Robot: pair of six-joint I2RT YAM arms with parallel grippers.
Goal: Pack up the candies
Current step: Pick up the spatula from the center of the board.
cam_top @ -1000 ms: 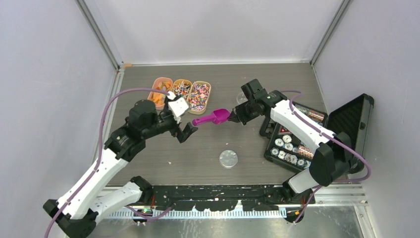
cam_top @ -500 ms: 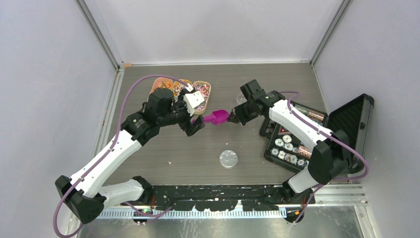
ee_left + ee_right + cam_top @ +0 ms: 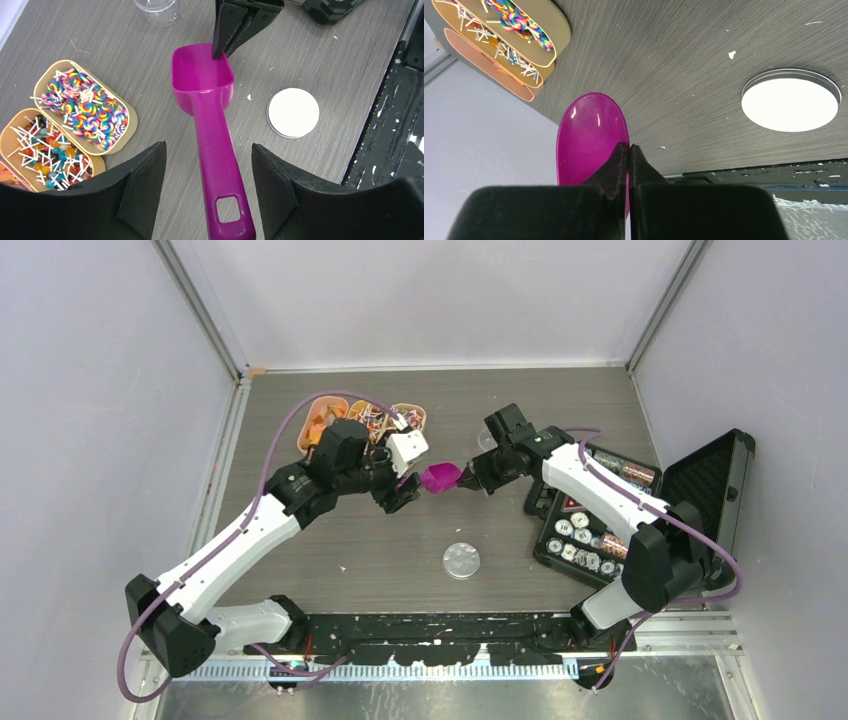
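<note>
Straddles the handle of the purple scoop [image 3: 212,130] with the left gripper [image 3: 207,150] spread wide, touching neither side. Finds the long axis running from bottom centre up to the bowl, whose rim sits pinched in the right gripper [image 3: 629,150]. Leaves the candies [image 3: 87,112] in trays [image 3: 132,114] at left edge, nearest the left arm.

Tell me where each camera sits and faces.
Top external: overhead behind the bases, facing down at the grey table; both arms show.
Left wrist: faces down at the magenta plastic scoop; open left fingers flank its handle.
Right wrist: low, faces along the table; right fingers pinch the scoop's bowl.
Both wrist views share scoop and round white lid.
</note>
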